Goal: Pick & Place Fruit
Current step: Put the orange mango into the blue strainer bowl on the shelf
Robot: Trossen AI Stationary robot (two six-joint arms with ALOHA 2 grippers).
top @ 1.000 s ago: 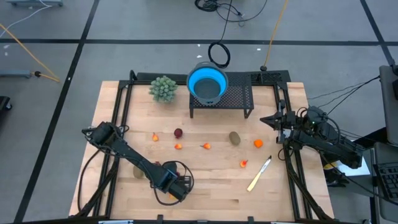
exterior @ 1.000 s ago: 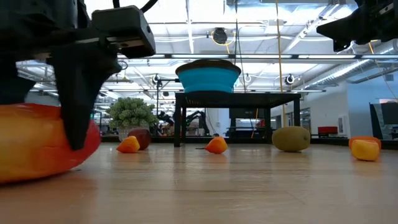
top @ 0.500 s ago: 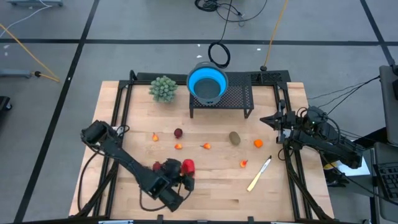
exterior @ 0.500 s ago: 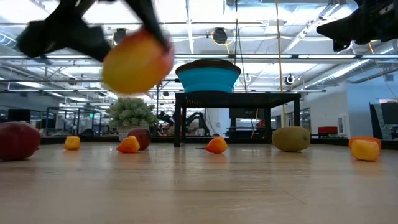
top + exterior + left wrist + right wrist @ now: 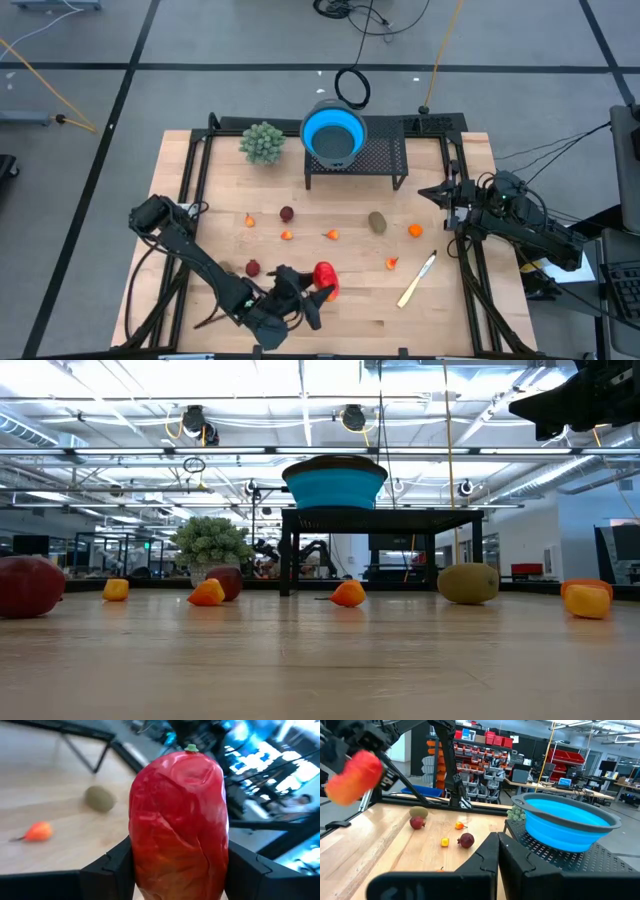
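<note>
The left pincer (image 5: 318,290) gripped one large red-yellow oblong fruit (image 5: 326,279) above the wooden counter (image 5: 350,310). Two dark red balls (image 5: 287,213) and five small orange pieces (image 5: 415,230) lay there; the right pincer (image 5: 432,192) was closed, empty.

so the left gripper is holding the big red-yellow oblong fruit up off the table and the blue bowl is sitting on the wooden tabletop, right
Not quite. The left gripper does hold the big red-yellow oblong fruit aloft, but the blue bowl sits on the black mesh stand, not on the wood; the low view shows it raised.

Blue bowl (image 5: 335,484) on black rack (image 5: 385,520); plant (image 5: 210,544), kiwi (image 5: 468,582), orange bits (image 5: 348,594), red fruit (image 5: 30,586) on bench (image 5: 320,660).
</note>
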